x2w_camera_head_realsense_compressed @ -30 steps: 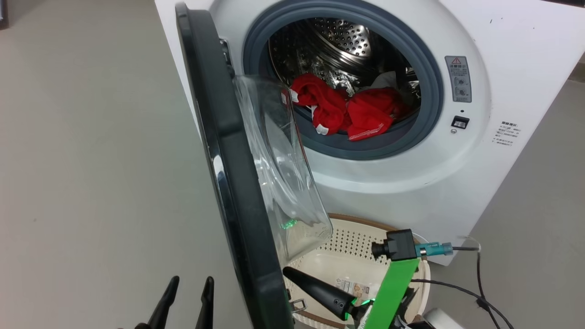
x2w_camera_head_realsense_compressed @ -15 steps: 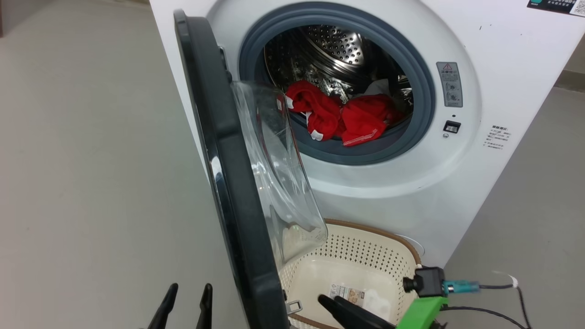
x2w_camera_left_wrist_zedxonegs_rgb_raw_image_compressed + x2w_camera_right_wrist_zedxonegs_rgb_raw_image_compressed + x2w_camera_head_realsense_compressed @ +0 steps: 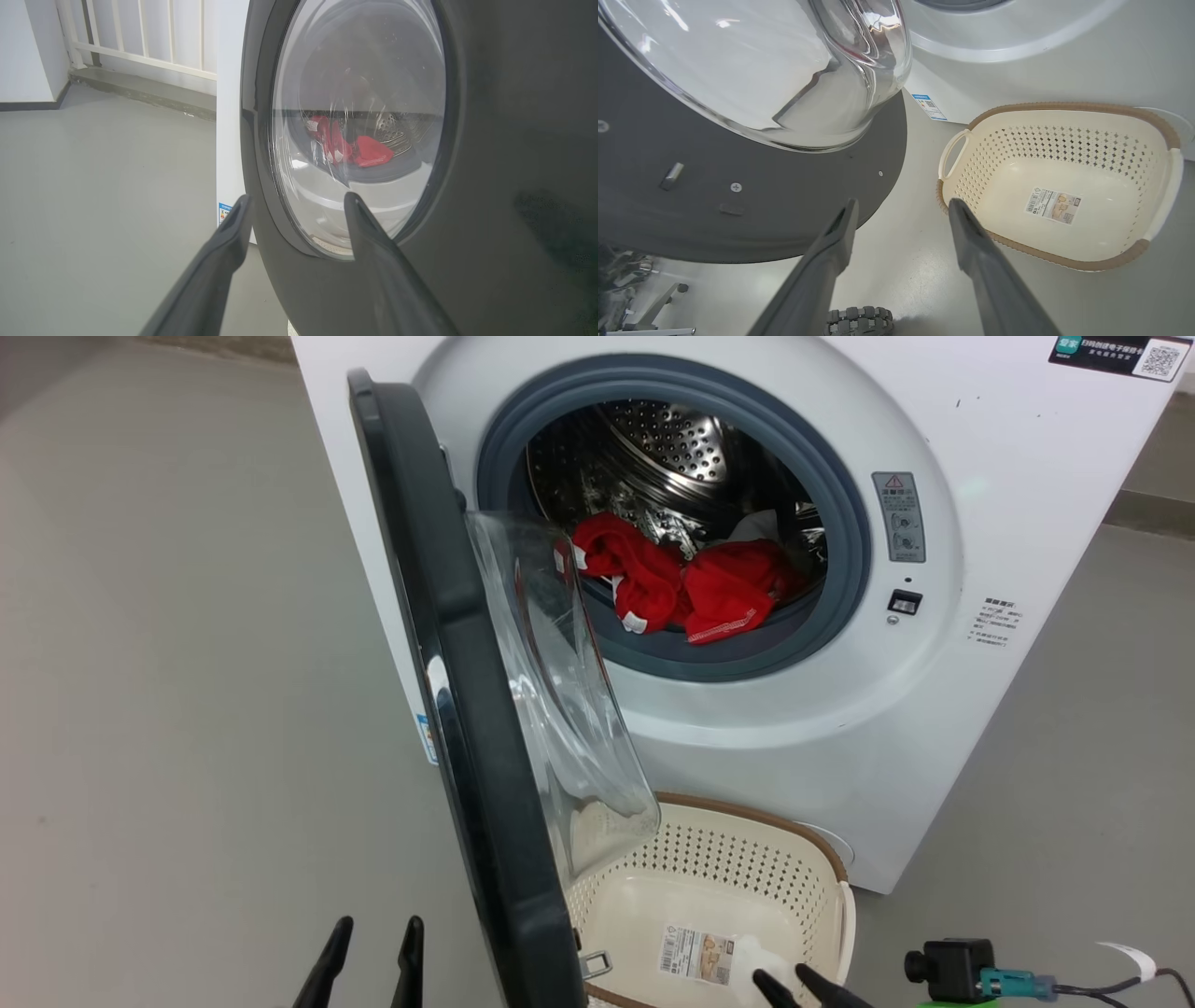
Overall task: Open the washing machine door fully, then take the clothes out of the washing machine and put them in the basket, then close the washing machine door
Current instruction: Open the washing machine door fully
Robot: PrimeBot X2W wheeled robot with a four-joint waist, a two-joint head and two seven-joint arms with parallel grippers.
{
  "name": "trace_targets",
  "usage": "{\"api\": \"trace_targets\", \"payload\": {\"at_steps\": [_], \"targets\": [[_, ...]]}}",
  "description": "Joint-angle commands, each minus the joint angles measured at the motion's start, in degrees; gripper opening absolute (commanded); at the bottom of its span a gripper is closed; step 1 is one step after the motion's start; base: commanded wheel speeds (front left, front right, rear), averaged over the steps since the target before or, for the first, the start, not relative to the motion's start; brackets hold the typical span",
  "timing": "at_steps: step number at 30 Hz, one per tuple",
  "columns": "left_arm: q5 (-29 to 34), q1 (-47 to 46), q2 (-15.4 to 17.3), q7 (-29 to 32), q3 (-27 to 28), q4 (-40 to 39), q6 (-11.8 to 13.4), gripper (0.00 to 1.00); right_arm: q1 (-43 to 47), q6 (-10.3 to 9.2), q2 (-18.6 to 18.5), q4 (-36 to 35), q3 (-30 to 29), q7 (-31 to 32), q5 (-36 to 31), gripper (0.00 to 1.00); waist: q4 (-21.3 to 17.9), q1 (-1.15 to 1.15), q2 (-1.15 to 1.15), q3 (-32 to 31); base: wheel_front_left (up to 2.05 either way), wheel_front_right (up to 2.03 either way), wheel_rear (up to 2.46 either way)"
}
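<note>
The white washing machine [image 3: 934, 728] stands with its round mouth uncovered. The washing machine door [image 3: 448, 691] swings out towards me, edge-on, its glass bowl bulging to the right. Red clothes [image 3: 686, 583] lie at the front of the steel drum. The cream basket [image 3: 747, 845] sits on the floor below the mouth, holding no clothes. My left gripper [image 3: 378, 926] is open, left of the door; its wrist view faces the door's [image 3: 490, 140] outer side. My right gripper [image 3: 784, 978] is open and empty, between the door [image 3: 738, 210] and the basket [image 3: 1064, 106].
Grey floor spreads to the left of the machine. A small black camera on a green mount [image 3: 952, 966] with cables lies at the lower right. A ridged wheel [image 3: 859, 319] shows under the right gripper. A white railing [image 3: 140, 32] stands behind the machine.
The right gripper has opened and dropped back to the bottom edge of the head view. The head camera has shifted, showing more of the machine. The left gripper stays open.
</note>
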Motion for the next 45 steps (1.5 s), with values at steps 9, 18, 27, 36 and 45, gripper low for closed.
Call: {"api": "trace_targets", "payload": {"at_steps": [9, 18, 27, 36, 45], "targets": [[0.70, -0.23, 0.26, -0.70, 2.39, -1.38, -0.25, 1.00, 1.53, 0.43, 1.53, 2.60, -13.09, -2.06, -13.27, 1.00, -0.78, 0.00, 0.00, -0.03, 0.00, 0.00, 0.00], [0.68, -0.38, 0.26, -0.70, 2.66, -1.59, -0.21, 1.00, 7.78, 0.43, 6.58, -2.05, -31.18, -2.07, -36.11, 1.00, -0.85, 0.00, 0.00, 0.17, 0.00, 0.00, 0.00], [0.82, -0.58, 0.26, -0.70, 2.72, -2.03, -0.11, 1.00, 13.03, 0.43, 12.24, -8.60, -42.91, -2.08, -50.86, 1.00, -0.53, 0.00, 0.00, 0.34, 0.00, 0.00, 0.00], [0.92, -0.34, 0.26, -0.70, 2.64, -2.23, -0.17, 1.00, 14.96, 0.43, 14.35, -8.76, -45.43, -2.08, -53.78, 1.00, -0.52, 0.00, 0.00, 0.27, 0.00, 0.00, 0.00], [0.98, -0.71, 0.26, -0.70, 2.93, -2.80, -0.29, 0.00, 14.94, 0.43, 14.97, -8.79, -45.66, -2.08, -54.22, 1.00, -0.56, 0.00, 0.00, -0.02, 0.00, 0.00, 0.00]]}}
